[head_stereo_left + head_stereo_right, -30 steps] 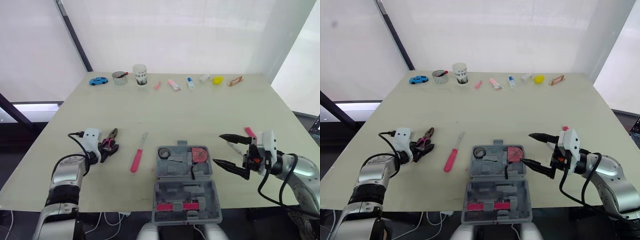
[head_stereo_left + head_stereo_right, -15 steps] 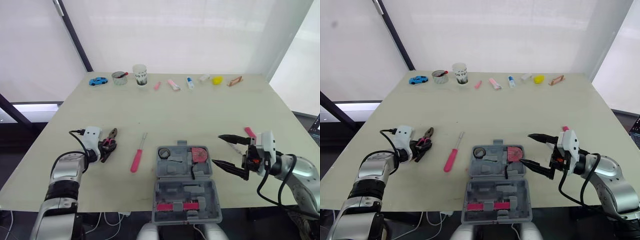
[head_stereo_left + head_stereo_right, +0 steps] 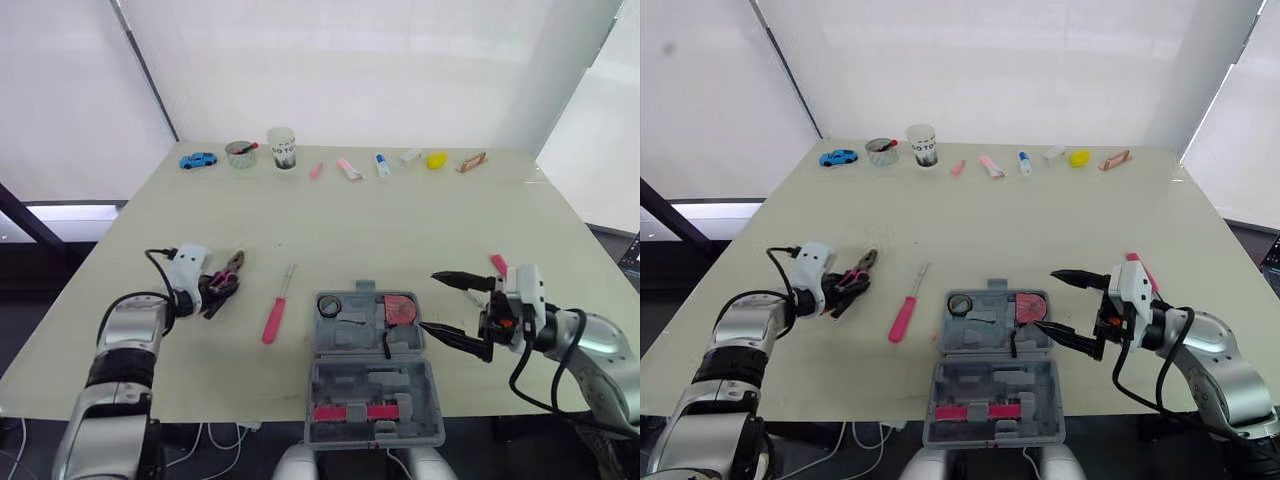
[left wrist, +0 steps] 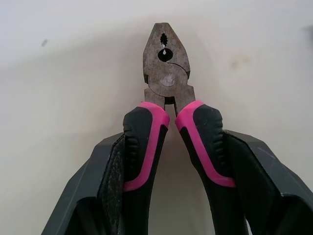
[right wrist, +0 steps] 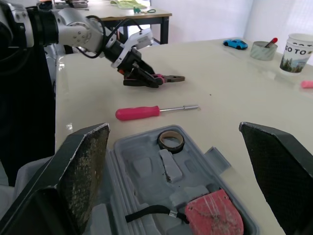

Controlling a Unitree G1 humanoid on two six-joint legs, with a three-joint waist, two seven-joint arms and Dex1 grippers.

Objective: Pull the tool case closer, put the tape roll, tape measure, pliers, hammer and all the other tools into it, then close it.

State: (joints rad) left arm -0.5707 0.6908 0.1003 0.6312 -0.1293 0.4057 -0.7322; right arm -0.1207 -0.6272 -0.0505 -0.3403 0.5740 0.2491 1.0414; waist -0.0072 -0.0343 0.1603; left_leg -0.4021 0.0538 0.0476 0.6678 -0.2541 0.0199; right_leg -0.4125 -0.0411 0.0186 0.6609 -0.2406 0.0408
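The tool case (image 3: 352, 336) lies open at the near edge of the table (image 3: 400, 220), in the middle, with the tape roll (image 3: 329, 307) and the red tape measure (image 3: 400, 309) already seated in its far half. To its left the pink-handled screwdriver (image 3: 275, 312) rests on the table, apart from the case. Further left, my left gripper (image 3: 213, 292) pinches the pliers (image 4: 166, 98) by their pink and black handles, one finger pressed against each handle; I cannot tell whether the nose touches the tabletop. Compared with a second ago, this gripper and the pliers have shifted slightly away from the near edge. My right gripper (image 3: 462, 310) hovers just right of the case, fingers spread wide, holding nothing; it has edged a little closer to the case.
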